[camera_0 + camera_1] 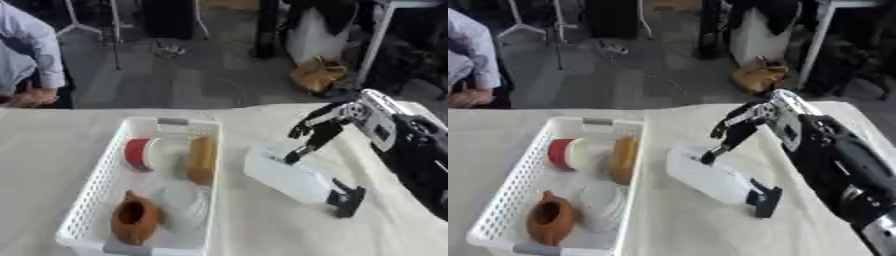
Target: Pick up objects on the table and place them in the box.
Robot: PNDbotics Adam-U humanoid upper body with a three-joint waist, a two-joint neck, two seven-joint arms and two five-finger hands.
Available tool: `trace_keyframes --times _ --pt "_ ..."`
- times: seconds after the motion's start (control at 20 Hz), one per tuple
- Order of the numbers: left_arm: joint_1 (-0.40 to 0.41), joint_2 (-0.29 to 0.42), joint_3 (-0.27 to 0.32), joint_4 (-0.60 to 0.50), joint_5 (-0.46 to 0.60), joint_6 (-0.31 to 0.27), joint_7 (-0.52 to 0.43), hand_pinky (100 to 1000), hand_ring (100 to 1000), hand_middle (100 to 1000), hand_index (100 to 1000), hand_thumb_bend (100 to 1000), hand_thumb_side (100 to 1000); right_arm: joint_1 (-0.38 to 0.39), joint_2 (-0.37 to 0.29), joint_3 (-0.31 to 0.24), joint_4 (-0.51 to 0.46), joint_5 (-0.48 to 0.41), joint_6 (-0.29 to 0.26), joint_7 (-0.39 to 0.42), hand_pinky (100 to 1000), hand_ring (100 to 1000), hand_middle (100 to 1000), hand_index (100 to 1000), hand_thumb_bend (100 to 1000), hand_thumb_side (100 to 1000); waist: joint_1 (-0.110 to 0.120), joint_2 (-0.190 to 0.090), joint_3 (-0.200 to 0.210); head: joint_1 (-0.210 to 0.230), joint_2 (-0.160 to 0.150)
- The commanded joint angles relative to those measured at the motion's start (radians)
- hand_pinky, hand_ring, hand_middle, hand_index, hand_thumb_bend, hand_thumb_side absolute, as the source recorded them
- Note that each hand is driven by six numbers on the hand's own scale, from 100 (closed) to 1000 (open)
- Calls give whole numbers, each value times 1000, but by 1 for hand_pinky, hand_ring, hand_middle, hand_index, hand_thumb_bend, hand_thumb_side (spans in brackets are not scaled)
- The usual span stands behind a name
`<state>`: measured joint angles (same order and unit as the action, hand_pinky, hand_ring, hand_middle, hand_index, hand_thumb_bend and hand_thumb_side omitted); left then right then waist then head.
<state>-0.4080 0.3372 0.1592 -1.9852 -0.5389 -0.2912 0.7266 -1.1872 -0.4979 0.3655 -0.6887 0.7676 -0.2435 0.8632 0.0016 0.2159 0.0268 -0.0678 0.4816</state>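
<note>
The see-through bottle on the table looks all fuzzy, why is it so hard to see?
In the left eye view the clear bottle is pale against the white cloth, so its edges blend in; only its black trigger end stands out. In the right eye view the whole picture is soft, and the right hand over the bottle is blurred too. The basket contents are also smeared.

White basket (94, 187), brown pot (134, 218), red-and-white roll (140, 154), translucent white bottle (284, 176) (black cap), cream tablecloth (52, 150)
</note>
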Motion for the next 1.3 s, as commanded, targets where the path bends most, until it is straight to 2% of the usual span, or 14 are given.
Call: trace_keyframes --times 0.05,0.45,0.85,1.0,1.3 --pt "-6 22 1 -15 -1 -1 -5 933 931 880 920 100 1000 -12 -43 14 -26 -18 -47 44 990 1000 963 1000 847 849 -1 -17 -3 5 8" --pt "-6 21 2 -15 0 1 -10 932 930 878 917 100 1000 10 -58 36 -55 -32 -29 44 983 1000 964 1000 822 876 0 -16 -6 6 9" --pt "-5 17 2 -15 1 1 -10 932 930 875 914 100 1000 28 -68 67 -156 -22 87 42 959 1000 951 1000 773 929 -3 -15 -7 5 10" --pt "-4 14 2 -15 1 1 -9 933 930 874 914 100 1000 34 -65 80 -180 10 130 15 957 1000 952 1000 764 937 -4 -14 -6 3 9" --pt "-3 11 2 -15 3 2 -10 933 929 871 911 100 1000 44 -51 97 -188 41 162 -14 950 1000 950 1000 764 935 -4 -12 -6 1 12"
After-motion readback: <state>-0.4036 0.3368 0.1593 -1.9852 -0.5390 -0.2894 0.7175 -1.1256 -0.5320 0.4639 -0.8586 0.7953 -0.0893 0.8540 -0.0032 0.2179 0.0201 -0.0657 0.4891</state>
